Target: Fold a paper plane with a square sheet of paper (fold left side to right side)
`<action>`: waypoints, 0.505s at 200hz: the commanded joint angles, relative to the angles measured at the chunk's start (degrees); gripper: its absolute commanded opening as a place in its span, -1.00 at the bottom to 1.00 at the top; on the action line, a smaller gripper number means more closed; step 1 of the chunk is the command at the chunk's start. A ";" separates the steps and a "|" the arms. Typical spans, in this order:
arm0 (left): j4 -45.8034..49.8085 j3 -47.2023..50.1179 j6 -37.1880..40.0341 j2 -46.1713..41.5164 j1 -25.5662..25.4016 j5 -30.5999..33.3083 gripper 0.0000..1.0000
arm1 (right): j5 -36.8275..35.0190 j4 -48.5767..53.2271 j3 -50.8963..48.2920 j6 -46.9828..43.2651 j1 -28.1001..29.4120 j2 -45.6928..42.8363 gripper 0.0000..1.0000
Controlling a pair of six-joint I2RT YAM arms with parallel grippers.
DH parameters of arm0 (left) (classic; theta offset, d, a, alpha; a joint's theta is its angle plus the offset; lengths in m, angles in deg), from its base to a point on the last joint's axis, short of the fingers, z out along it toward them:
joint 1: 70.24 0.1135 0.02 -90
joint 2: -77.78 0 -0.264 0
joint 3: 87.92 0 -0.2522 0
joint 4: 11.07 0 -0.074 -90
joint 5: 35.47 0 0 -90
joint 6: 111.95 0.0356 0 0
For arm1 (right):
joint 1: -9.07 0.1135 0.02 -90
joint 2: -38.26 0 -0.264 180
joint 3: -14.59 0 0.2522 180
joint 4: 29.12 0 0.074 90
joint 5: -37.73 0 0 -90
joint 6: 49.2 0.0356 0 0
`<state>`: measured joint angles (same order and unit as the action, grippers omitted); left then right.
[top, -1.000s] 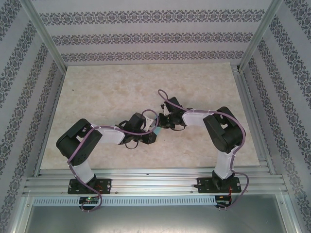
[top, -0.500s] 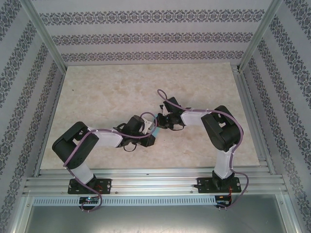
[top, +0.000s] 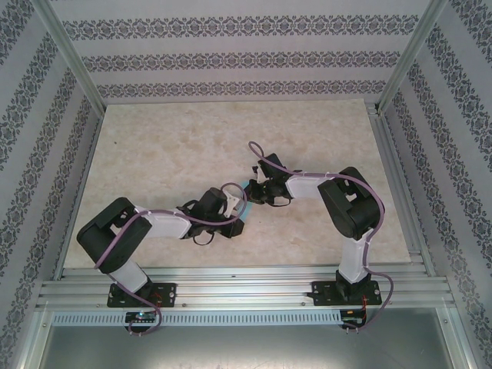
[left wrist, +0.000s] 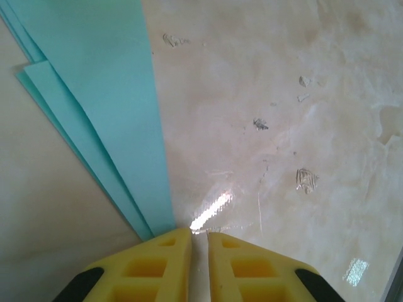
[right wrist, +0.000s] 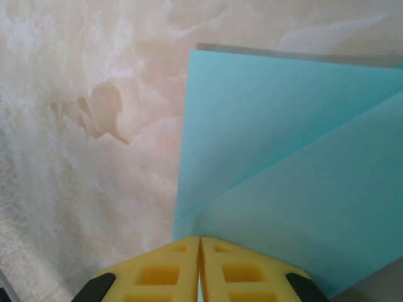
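Note:
The square sheet of paper (top: pixel 244 184) is turquoise and folded into layers; a small part of it peeks out between the two wrists at the table's middle. In the left wrist view it is a long layered strip (left wrist: pixel 107 94) running up and left from my left gripper (left wrist: pixel 200 233). That gripper is shut down to a thin slit, low over the table, with bare table showing in the slit. Its left fingertip (left wrist: pixel 173 242) sits at the strip's end. My right gripper (right wrist: pixel 199 239) is shut on the paper (right wrist: pixel 283 157), whose folded layers rise in front of it.
The marble-patterned tabletop (top: pixel 169 146) lies bare around both arms. Patterned walls and aluminium posts (top: pixel 403 58) fence it in. A metal rail (top: pixel 246 284) carrying the arm bases runs along the near edge. Both wrists (top: pixel 254 192) crowd close together at the centre.
The left arm has dropped lower and stretched out flatter, its elbow shifting left. Its gripper has slid a little toward the near edge. The right arm has barely moved.

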<state>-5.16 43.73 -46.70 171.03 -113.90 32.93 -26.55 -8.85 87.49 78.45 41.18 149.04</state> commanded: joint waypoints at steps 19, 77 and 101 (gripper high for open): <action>22.21 3.50 -0.40 -1.79 -2.85 -0.51 -0.68 | -6.69 4.25 -1.24 -0.56 -1.01 3.83 -0.80; 24.73 0.34 -2.67 -15.63 -2.27 1.82 -0.70 | -5.66 3.45 -0.99 -0.43 -0.92 3.65 -0.80; 23.69 -2.87 -2.86 -17.10 -0.02 0.30 -0.72 | -5.37 3.47 -0.81 -0.38 -0.83 3.74 -0.80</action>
<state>16.32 44.91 -48.32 155.93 -115.40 33.67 -26.40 -8.92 87.49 78.47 41.18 149.04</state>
